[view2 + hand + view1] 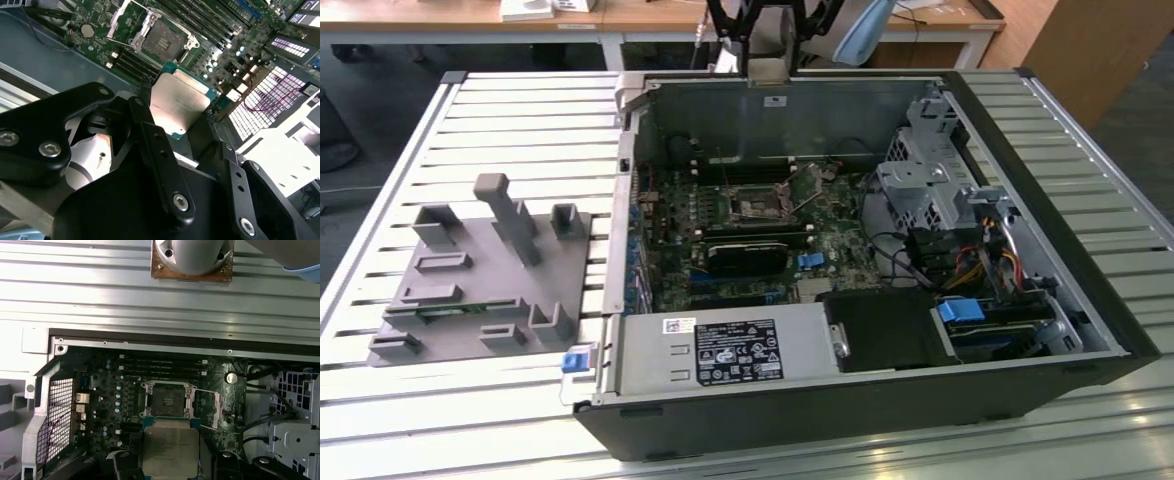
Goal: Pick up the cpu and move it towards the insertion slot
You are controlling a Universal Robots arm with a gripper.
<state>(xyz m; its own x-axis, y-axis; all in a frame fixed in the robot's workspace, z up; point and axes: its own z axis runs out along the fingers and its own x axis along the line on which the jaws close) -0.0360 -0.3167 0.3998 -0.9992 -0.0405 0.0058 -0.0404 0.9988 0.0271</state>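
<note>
gripping the cpu (179, 103) by two opposite edges, the tool (176, 116) has its black fingers (145, 95) closed on the chip, whose pale silvery lid faces the camera in both wrist views, ringed by a thin green border. the chip (170, 452) hangs in the air above the motherboard, touching nothing but the fingers. just beyond it lies the insertion slot (168, 400), a square socket with a dark centre and a silvery frame, its load plate (207, 407) swung open to one side; the chip's near edge sits close to the socket frame in the first wrist view but does not cover it. in the second wrist view the socket (161, 40) lies apart from the held chip, with long memory slots (200, 22) running beside it. around the socket spreads the dark green motherboard (720, 215) inside an open computer case (881, 400) that lies on its side on a slatted metal surface (520, 120). in the exterior view the socket (759, 207) sits mid-board, and a grey plastic fixture (487, 275) with upright posts rests on the surface toward the exterior view's left.
</note>
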